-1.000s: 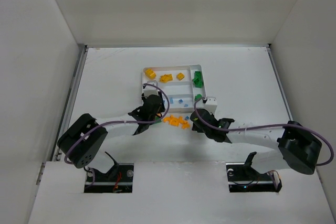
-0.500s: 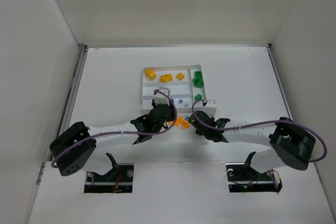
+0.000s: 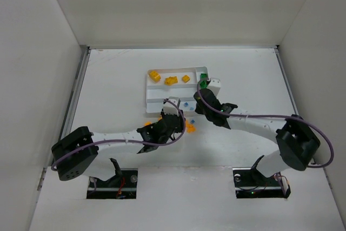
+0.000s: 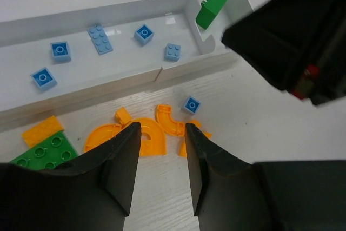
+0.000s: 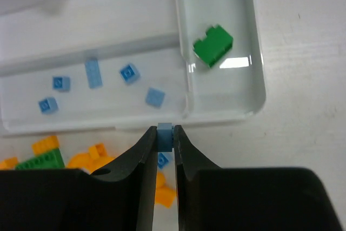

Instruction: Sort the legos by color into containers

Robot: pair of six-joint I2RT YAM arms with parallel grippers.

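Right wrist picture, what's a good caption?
Right gripper pinches a blue brick at the tray rim.

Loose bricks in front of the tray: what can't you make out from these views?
Top external: orange pile mostly under the left arm; count unclear.
Left wrist: green plate partly hidden by left fingers; blurred right arm covers the tray's right end.
Right wrist: a loose blue brick is half hidden behind right fingers, shut on a pale blue brick.
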